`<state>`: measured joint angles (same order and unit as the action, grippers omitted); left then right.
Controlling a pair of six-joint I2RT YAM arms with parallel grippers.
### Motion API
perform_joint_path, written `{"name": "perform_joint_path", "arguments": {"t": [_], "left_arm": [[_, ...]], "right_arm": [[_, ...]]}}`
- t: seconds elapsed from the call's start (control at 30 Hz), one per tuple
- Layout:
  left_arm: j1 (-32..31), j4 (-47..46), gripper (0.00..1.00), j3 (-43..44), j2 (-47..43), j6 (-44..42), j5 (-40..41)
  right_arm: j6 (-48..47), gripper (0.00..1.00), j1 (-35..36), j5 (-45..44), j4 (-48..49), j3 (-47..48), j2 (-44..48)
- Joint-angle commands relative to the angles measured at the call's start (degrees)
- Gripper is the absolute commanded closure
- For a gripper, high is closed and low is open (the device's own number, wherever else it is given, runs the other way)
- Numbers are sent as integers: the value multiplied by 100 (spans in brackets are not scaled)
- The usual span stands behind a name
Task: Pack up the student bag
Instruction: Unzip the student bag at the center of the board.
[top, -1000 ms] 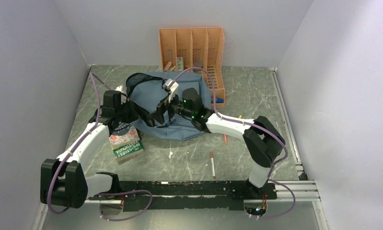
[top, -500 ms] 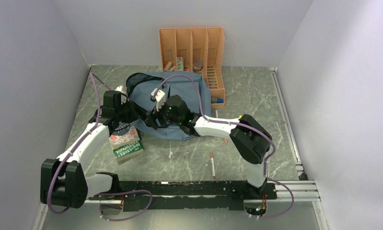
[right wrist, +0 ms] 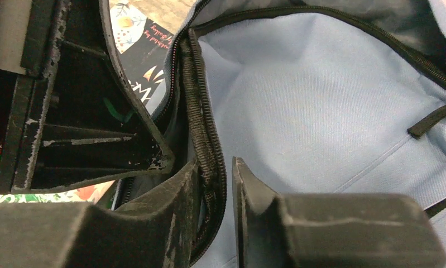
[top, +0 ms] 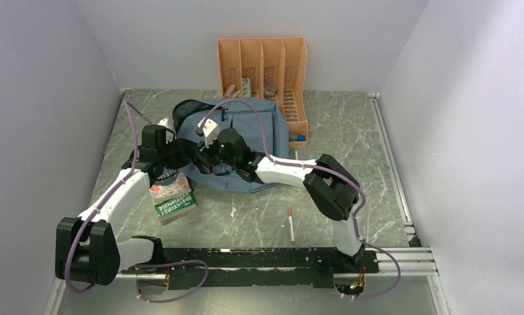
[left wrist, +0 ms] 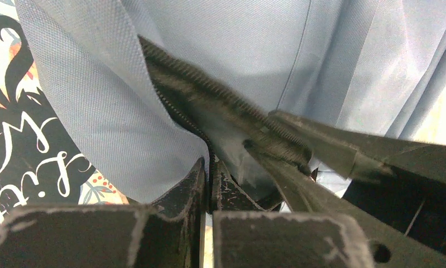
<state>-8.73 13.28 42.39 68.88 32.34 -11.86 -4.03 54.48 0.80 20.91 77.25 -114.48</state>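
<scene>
The dusty-blue student bag [top: 262, 128] lies flat in the middle of the table, its opening toward the left. My left gripper [top: 179, 157] is at that left edge. In the left wrist view it [left wrist: 210, 167] is shut on the black zip trim [left wrist: 220, 106] of the bag's rim. My right gripper [top: 205, 152] reaches across the bag to the same edge, close beside the left one. In the right wrist view its jaws [right wrist: 215, 164] straddle the zip trim [right wrist: 201, 111]. The trim rests against the left finger and a narrow gap shows at the right finger. The pale lining [right wrist: 310, 111] is exposed.
A green-and-white book [top: 172, 198] lies on the table under the left arm, beside the bag. An orange slotted file organizer [top: 262, 62] stands against the back wall. A pen [top: 290, 225] and a small white scrap [top: 233, 211] lie in front of the bag.
The right arm moved a little left and down at the bag's open left edge, next to the left gripper. Its jaws narrowed from wide open around the zip trim. The left gripper stayed put.
</scene>
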Motion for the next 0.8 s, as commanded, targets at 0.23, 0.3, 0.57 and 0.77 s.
{"name": "perform_joint_path", "arguments": {"t": [0.23,0.3,0.57,0.77], "left_arm": [[-50,11,95,-99,-104,70,75],[-50,49,95,-100,-95,81,139],[-41,341,95,14,-59,42,548],[-41,316,95,89,-70,-54,497]], "right_arm": [[81,100,16,-652,504,-443,731],[314,100,10,-845,587,-595,884],[1900,100,-362,-1421,573,-1036,1100],[2821,100,-762,-977,491,-1171,1076]]}}
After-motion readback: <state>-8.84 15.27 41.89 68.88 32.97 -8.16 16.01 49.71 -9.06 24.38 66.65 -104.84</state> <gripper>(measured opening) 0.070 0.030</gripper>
